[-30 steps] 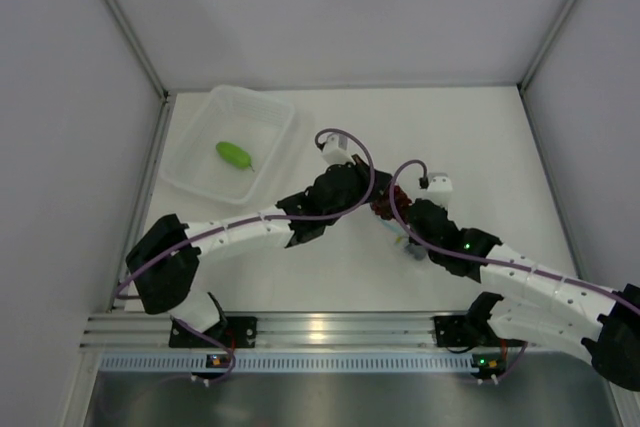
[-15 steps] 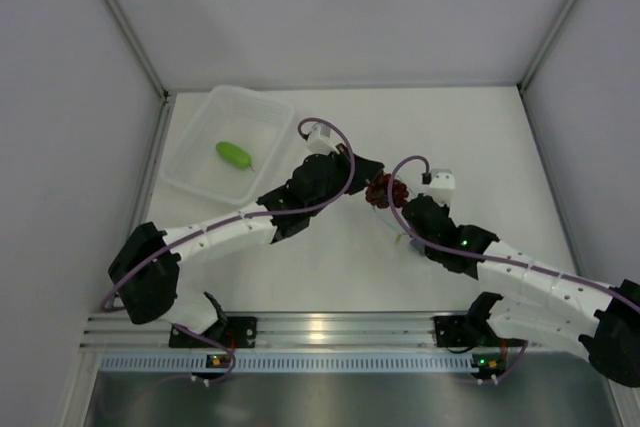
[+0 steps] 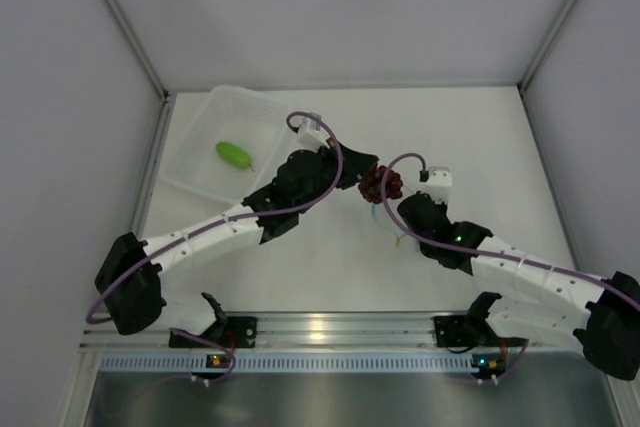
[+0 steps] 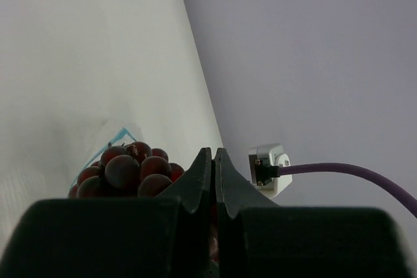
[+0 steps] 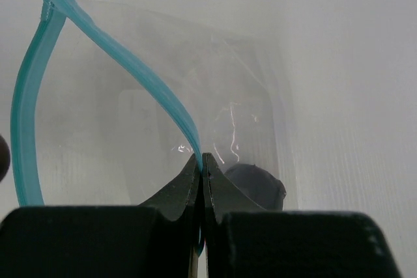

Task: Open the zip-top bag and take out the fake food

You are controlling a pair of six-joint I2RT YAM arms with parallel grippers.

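In the right wrist view my right gripper (image 5: 202, 159) is shut on the light blue zip strip (image 5: 140, 63) of the clear zip-top bag (image 5: 163, 102), whose mouth gapes open. A small dark lump (image 5: 255, 185) of fake food lies inside the bag, behind my fingers. My left gripper (image 3: 362, 177) is shut on the dark red grape bunch (image 3: 381, 184), held just above and beyond the bag. In the left wrist view the grapes (image 4: 124, 168) bulge out to the left of the shut fingertips (image 4: 203, 164). The green oblong piece (image 3: 233, 154) lies in the tub.
A rigid translucent tub (image 3: 268, 112) stands at the back left, close to my left forearm. Grey walls enclose the white table (image 3: 480, 147) on three sides. The two wrists are close together near the table's middle.
My left gripper has drawn back up and to the left, carrying the grape bunch away from the bag. The right gripper keeps its hold on the zip strip and has shifted only slightly.
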